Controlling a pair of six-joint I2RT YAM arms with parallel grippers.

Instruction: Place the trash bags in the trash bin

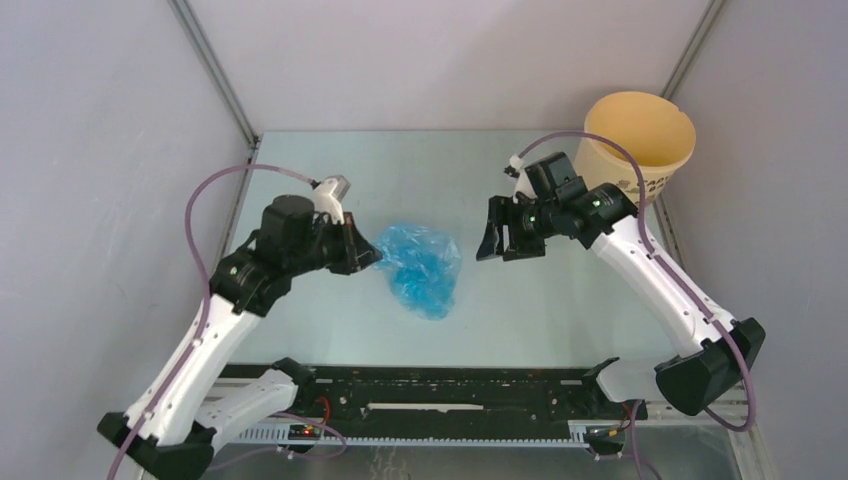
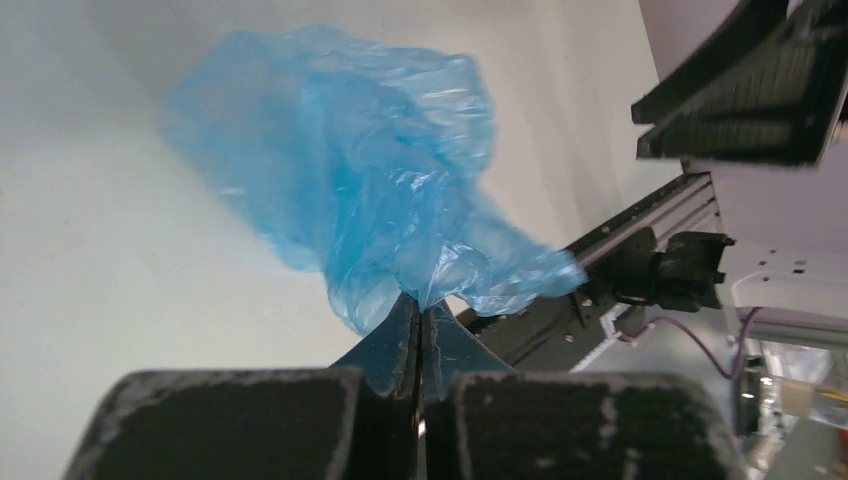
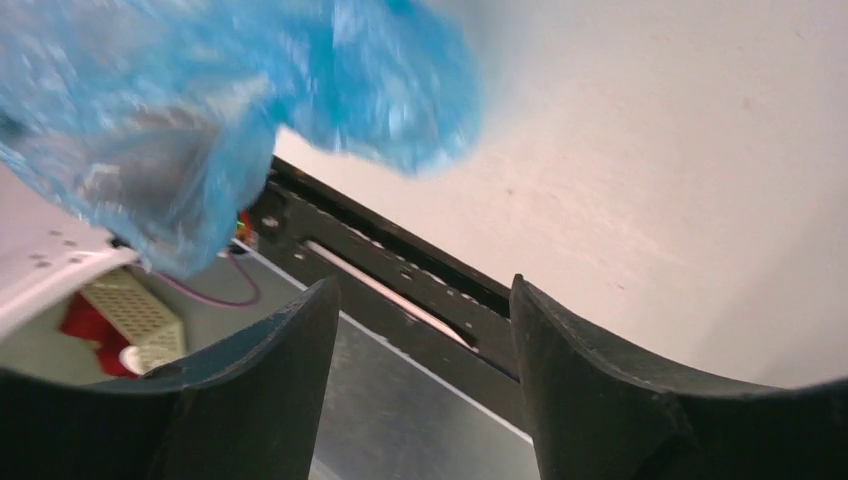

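Trash bag point(image 1: 425, 268) film is seen from the top view bunched in the air above the table point(image 1: 560, 300) near its middle, with one corner drawn into the left gripper point(image 1: 372, 255). The right gripper point(image 1: 497, 240) is held just beside the bag's other side, apart from it. The trash bin point(image 1: 640, 130) is set upright at the far right corner, well apart from the bag and behind the right arm. A carry by the left arm is judged likely to be blocked by the right arm, so a collision or a fumbled handover is the main risk.

From the left wrist view, the left gripper point(image 2: 420, 335) is shown clamped on a thin pinch of the trash bag point(image 2: 370, 170), only a small fold being caught at the fingertips. Such glossy film is judged liable to slide out if it is pulled quickly or snagged.

From the right wrist view, the right gripper point(image 3: 420, 330) is seen spread wide with nothing between its fingers, and the bag point(image 3: 200, 90) is blurred beyond them. Since the bag looks nearly as wide as the bin mouth, loose film could be draped over the rim, or the light bin could be tipped.
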